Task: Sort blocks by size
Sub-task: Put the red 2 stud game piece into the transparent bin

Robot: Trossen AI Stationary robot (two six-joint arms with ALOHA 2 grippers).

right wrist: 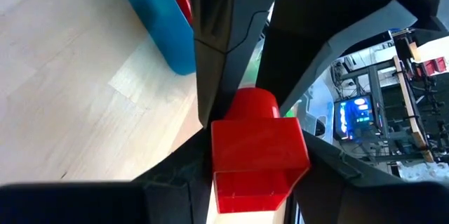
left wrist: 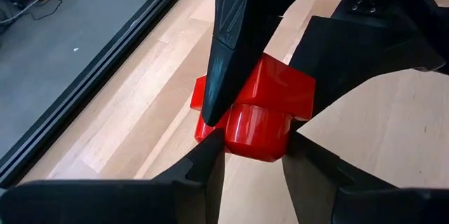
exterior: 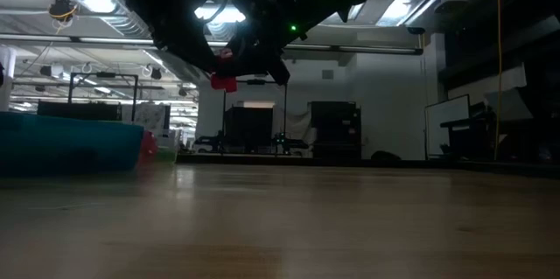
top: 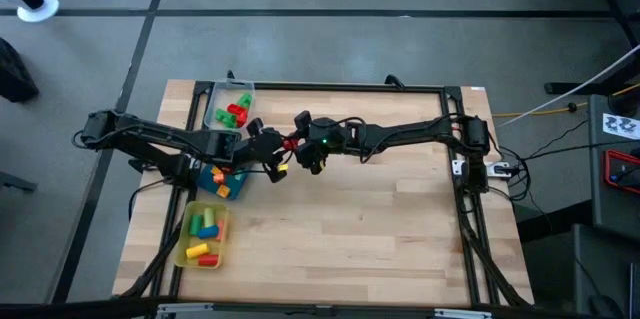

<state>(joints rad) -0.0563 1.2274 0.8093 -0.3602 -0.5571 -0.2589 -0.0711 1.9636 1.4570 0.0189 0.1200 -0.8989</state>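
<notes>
A red block point(top: 289, 143), with one square end and one rounded end, hangs in the air over the table's middle left, high above the wood in the low view point(exterior: 223, 82). My left gripper point(top: 274, 155) reaches it from the left and my right gripper point(top: 302, 149) from the right. They meet tip to tip, and each is shut on the block. Other blocks lie in a clear tray point(top: 229, 106), a blue tray point(top: 222, 183) and a yellow tray point(top: 203, 236). My left gripper point(left wrist: 254, 155) pinches the block's rounded end point(left wrist: 242, 136) between its two fingers, one on each side. The fingers come slanting down from the table's left. The block is lifted clear of the table. My right gripper point(right wrist: 256, 182) pinches the block's square end point(right wrist: 235, 161) between its two fingers, one on each side. The fingers come slanting down from the table's right, opposite my left gripper's fingers point(right wrist: 217, 48). The block is clear of the table.
The three trays stand in a row along the table's left side, the clear one far, the blue one under my left arm, the yellow one near. Bare wood point(top: 380, 229) lies to the right and near. Black frame rails point(top: 470, 209) border the table.
</notes>
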